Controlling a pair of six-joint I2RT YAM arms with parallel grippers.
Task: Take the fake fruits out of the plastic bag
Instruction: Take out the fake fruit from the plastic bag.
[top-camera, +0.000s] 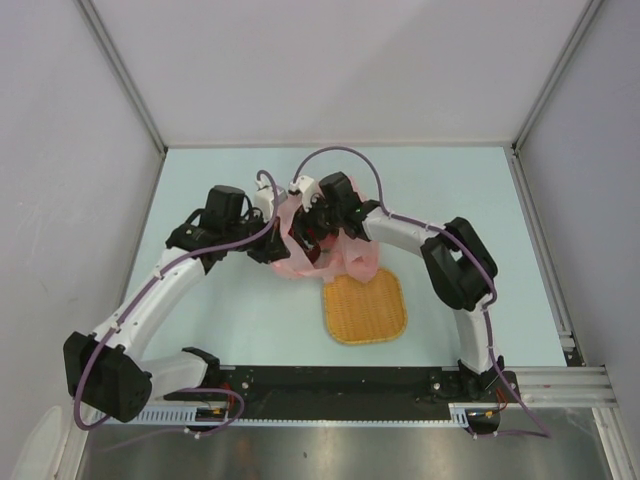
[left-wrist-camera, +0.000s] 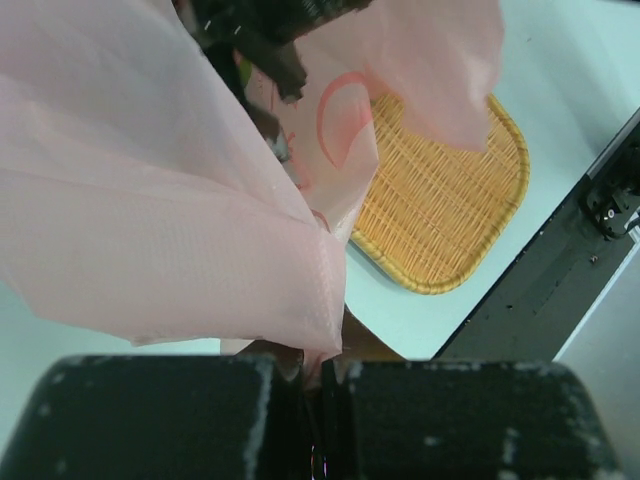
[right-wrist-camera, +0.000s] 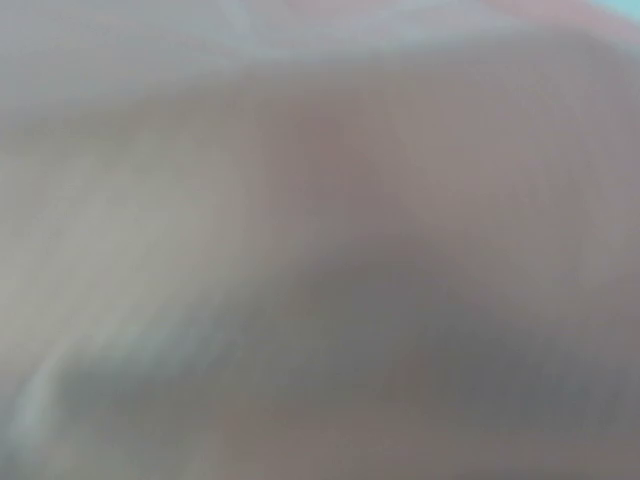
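Left tool (top-camera: 272, 222) and right tool (top-camera: 312, 226) meet at the plastic bag (top-camera: 290, 262), mid-tabletop (top-camera: 230, 300), top view. The bag sits crumpled just far of the woven mat (top-camera: 365, 308), its near-right flap reaching the mat's far edge. The left tool is on the bag's left side. The right tool is down in the bag's mouth with pink film and the wrist over its jaws, which are apart. A red fruit can be made out in the bag.

Left wrist: left tool jaws are together, clamped on a fold of bag film. The film fans up and left from the pinch and fills most of the view. The mat shows to the right past the film, and the black base rail (left-wrist-camera: 560, 290) is at the right edge. The right tool's dark body is at top, between bag folds.

Right wrist: blurred pink-grey film is against the lens, nothing else readable.
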